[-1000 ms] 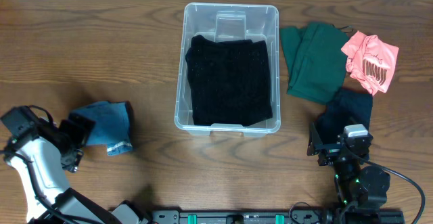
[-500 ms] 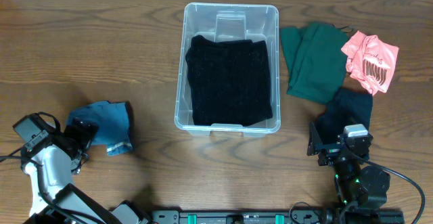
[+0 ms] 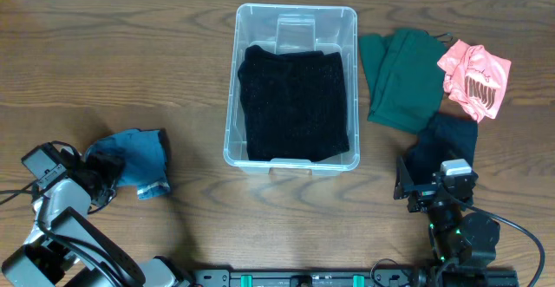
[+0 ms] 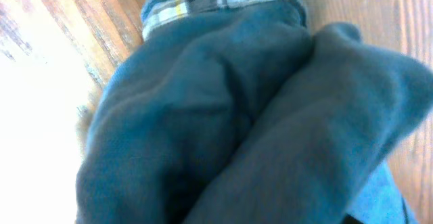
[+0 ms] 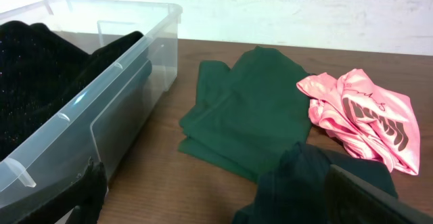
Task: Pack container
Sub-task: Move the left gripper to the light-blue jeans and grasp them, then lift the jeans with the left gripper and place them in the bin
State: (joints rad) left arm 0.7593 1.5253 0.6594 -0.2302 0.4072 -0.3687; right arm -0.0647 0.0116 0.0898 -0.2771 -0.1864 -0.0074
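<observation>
Container (image 3: 231,105) sits centre-far on the table (image 3: 130,61), long side running near-far, open top. A black garment (image 3: 295,105) lies flat in it and covers most of the floor, so packing looks partly done with room left on top. Left gripper (image 3: 101,169) is at the near left, pressed to the left edge of a blue garment (image 3: 140,160). Likely lined up to grab it for the container, but the wrist view is all blue cloth (image 4: 223,116) with no fingers showing, so I cannot tell if it is gripping or spread. Right gripper (image 3: 431,185) is parked near right, held well above the near end of a dark navy cloth (image 3: 447,138). In its wrist view the gripper (image 5: 216,183) is spread wide with nothing between the fingers, aimed far across the navy cloth (image 5: 304,176). A green garment (image 3: 401,79) lies folded just right of the container, and a pink top (image 3: 474,77) is bunched at its right, overlapping its edge. Both lie in a queue on the right arm's side, probably so that arm feeds them in. Writing: the pink top (image 5: 358,116) has a dark print, not readable. The blue garment shows a plaid band (image 4: 203,4) at its edge, no tag text. No readable label on the container.
</observation>
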